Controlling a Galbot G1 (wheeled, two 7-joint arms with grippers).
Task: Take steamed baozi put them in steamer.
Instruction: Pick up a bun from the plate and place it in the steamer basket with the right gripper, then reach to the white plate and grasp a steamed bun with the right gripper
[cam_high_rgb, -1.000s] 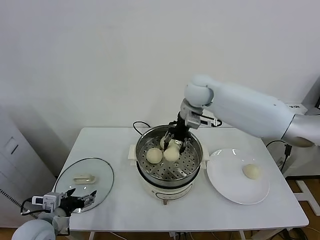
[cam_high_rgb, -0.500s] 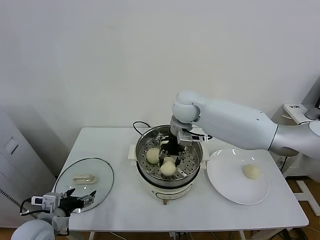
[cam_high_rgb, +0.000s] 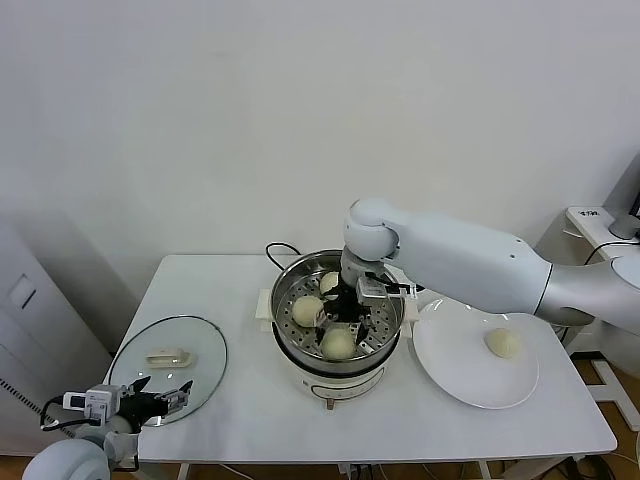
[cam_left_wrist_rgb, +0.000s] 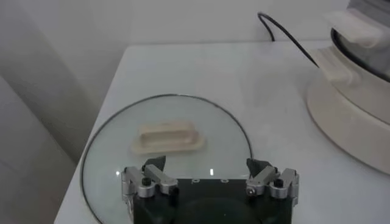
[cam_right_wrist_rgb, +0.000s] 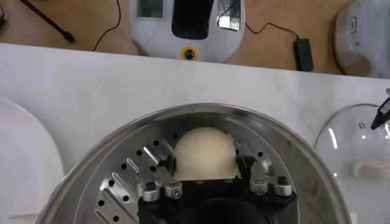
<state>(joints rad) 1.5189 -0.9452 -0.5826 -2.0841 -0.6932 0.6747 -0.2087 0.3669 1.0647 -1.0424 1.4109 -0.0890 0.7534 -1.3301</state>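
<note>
Three baozi sit inside the steamer now: one toward its left wall, one at the back, and one near the front rim, where my right gripper has let it go. My right fingers flank that bun on both sides, opened to let it go; I judge it rests on the perforated tray, already released. The last baozi lies on the white plate just right of the steamer, so my right arm is the nearer one. My left gripper waits with fingers spread by the glass lid, well left of the steamer on the table.
</note>
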